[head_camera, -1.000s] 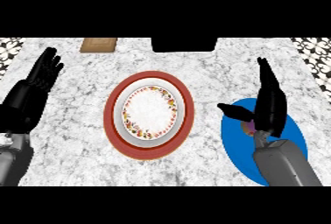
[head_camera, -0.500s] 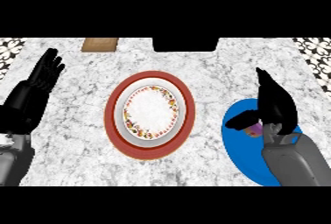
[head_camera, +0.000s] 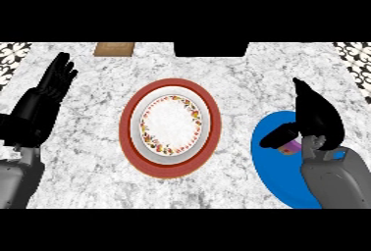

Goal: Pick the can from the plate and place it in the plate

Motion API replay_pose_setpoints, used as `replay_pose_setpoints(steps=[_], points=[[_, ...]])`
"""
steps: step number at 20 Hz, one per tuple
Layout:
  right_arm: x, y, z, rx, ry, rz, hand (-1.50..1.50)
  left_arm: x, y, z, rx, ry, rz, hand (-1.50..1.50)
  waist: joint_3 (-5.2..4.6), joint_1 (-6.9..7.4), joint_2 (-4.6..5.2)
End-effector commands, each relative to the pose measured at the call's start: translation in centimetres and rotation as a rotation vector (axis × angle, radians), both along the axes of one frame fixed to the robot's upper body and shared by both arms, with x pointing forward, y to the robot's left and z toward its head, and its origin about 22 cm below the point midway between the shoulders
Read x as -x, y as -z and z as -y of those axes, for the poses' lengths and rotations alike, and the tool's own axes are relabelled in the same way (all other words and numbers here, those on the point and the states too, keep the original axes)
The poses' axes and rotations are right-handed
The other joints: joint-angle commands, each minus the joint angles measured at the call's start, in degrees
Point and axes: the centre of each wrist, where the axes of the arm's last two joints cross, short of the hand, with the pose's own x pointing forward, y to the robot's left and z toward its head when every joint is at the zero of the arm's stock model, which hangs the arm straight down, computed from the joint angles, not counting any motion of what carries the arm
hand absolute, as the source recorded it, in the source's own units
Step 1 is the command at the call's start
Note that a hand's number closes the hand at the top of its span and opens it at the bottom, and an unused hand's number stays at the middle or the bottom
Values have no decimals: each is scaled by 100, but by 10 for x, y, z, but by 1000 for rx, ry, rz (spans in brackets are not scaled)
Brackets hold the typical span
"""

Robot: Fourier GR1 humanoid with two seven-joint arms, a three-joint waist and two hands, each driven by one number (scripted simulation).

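A small pink and purple can (head_camera: 294, 146) stands on the blue plate (head_camera: 272, 166) at the right, mostly hidden. My right hand (head_camera: 319, 117) is over that plate, its fingers stretched away from me. Its thumb (head_camera: 279, 138) reaches across the can's left side, and the palm lies on the can's right. The fingers are not curled round the can. At the centre a white plate with a flowered rim (head_camera: 172, 122) rests on a larger red plate (head_camera: 130, 147), and nothing lies on it. My left hand (head_camera: 39, 110) rests open at the left edge, fingers up.
A small wooden block (head_camera: 114, 48) lies at the counter's far edge, left of centre. A dark object (head_camera: 210, 48) sits at the far edge in the middle. Patterned tiles show at both far corners. Bare marble (head_camera: 239, 98) separates the two plates.
My right hand has drawn back toward me and sunk over the blue plate. Its thumb has swung down beside the can, which now shows. The left hand has not moved.
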Motion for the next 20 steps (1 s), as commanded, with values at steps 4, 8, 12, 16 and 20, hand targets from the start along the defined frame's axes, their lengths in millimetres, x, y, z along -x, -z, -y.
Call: replay_pose_setpoints(steps=[4, 8, 12, 16, 20], points=[[-8, 5, 19, 100, 177, -233, -150, 0, -11, 3, -2, 3, -6, 0, 5, 31, 4], [-1, 11, 15, 85, 194, -235, -150, -6, -3, 7, -16, 7, 1, 0, 5, -1, 12], [9, 30, 32, 68, 197, -282, -150, -2, -2, 3, -4, 16, -2, 0, 7, -7, 8], [18, 52, 47, 43, 174, -302, -150, -3, 11, -1, 2, 8, 13, 0, 8, -10, 17], [-9, 56, 38, 31, 178, -339, -150, -3, -14, 12, -10, 17, 8, 0, 11, 60, 20]])
